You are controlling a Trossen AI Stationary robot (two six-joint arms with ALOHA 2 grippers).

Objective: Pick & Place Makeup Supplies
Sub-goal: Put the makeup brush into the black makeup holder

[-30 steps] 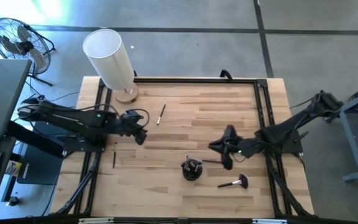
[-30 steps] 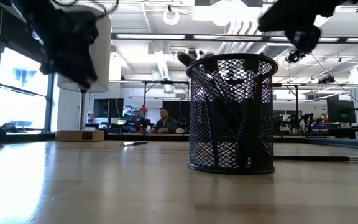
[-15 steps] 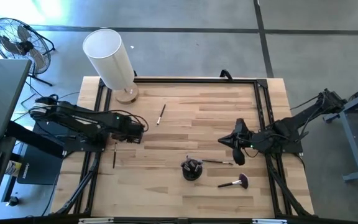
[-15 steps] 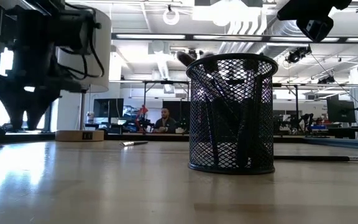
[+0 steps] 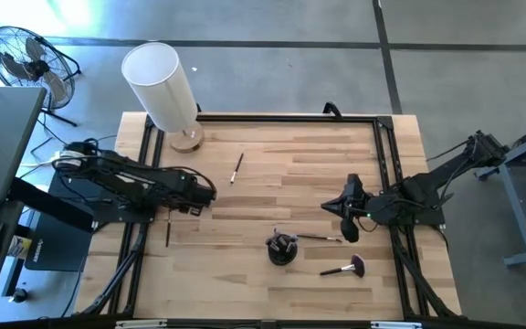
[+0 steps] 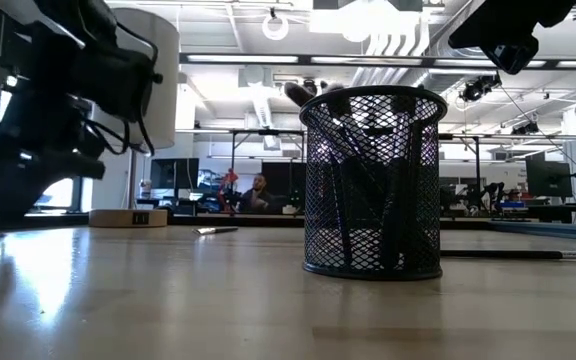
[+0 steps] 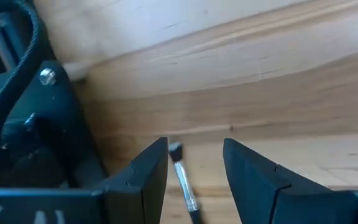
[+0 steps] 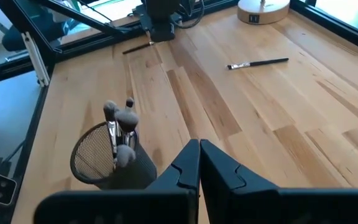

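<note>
the left hand (image 5: 190,206) sits low at the left side of the counter (image 5: 281,178), beside the black frame rail. in the left wrist view its fingers (image 7: 143,176) stand open with a gap between them, and the silver end of a thin brush (image 7: 183,186) lies on the wood in that gap, touching neither finger as far as can be seen. from above that dark brush (image 5: 167,228) lies lengthwise just near of the hand, close to the left rail. at the far left corner stands a white cylinder (image 5: 161,87) on a round wooden base. right of the left hand, toward the far side, a second brush (image 5: 236,167) lies alone on the wood, well apart from everything else. near the middle of the near edge stands a black mesh cup (image 5: 281,249) with several brushes upright in it, their heads showing above the rim (image 8: 120,118). just right of the cup a thin dark brush (image 5: 319,238) lies flat, and nearer the edge lies a brush with a wide reddish fluffy head (image 5: 344,269). the right hand (image 5: 351,212) hovers above the counter right of the cup, its fingers (image 8: 185,167) pressed together and holding nothing.
</note>
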